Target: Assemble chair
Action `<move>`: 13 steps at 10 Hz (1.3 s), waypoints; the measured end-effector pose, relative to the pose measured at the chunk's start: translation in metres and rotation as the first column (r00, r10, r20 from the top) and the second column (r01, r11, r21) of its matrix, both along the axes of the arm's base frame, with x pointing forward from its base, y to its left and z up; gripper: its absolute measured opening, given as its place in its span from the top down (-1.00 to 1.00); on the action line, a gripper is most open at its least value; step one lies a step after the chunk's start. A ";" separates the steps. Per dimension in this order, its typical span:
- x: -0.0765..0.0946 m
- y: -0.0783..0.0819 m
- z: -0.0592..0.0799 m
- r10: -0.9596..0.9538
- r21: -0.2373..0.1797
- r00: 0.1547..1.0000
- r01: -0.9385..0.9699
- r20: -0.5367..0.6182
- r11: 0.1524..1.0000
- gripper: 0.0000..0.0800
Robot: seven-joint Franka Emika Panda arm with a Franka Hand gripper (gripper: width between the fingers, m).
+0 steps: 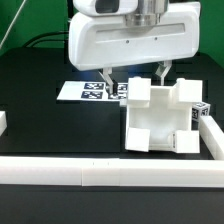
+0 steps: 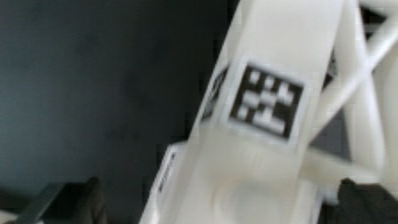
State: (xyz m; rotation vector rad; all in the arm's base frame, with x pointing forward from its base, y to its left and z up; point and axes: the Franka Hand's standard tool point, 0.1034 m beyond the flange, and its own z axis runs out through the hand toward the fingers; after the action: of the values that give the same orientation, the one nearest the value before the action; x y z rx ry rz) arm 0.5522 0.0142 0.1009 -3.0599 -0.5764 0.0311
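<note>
Black tabletop (image 1: 40,130), chunky white chair (image 1: 160,125) of blocky joined panels, small black-and-white tags (image 1: 201,111) on it, gripper (image 1: 135,84) just above, jaws spread, empty

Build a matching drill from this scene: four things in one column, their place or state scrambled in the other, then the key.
Things
1. chair
2. marker board
3. end effector
4. front rail

Descriptions
A. long and low, along the near edge of the table
B. open, hanging down from above
C. thin and flat, toward the exterior view's left of the chair
D. chunky, white, tagged, standing on the exterior view's right

Pairs: 1-D, 2-C, 3-B, 4-A
</note>
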 end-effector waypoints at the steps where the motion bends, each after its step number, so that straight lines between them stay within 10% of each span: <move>1: -0.008 -0.006 0.016 0.002 0.012 1.000 -0.002 -0.021 1.000 -0.62; 13: 0.030 0.017 0.032 -0.243 0.006 0.964 0.245 -0.104 0.969 -0.62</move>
State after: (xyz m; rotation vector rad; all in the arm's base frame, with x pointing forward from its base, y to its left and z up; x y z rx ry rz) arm 0.5819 0.0311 0.1331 -3.0634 -0.1900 0.1747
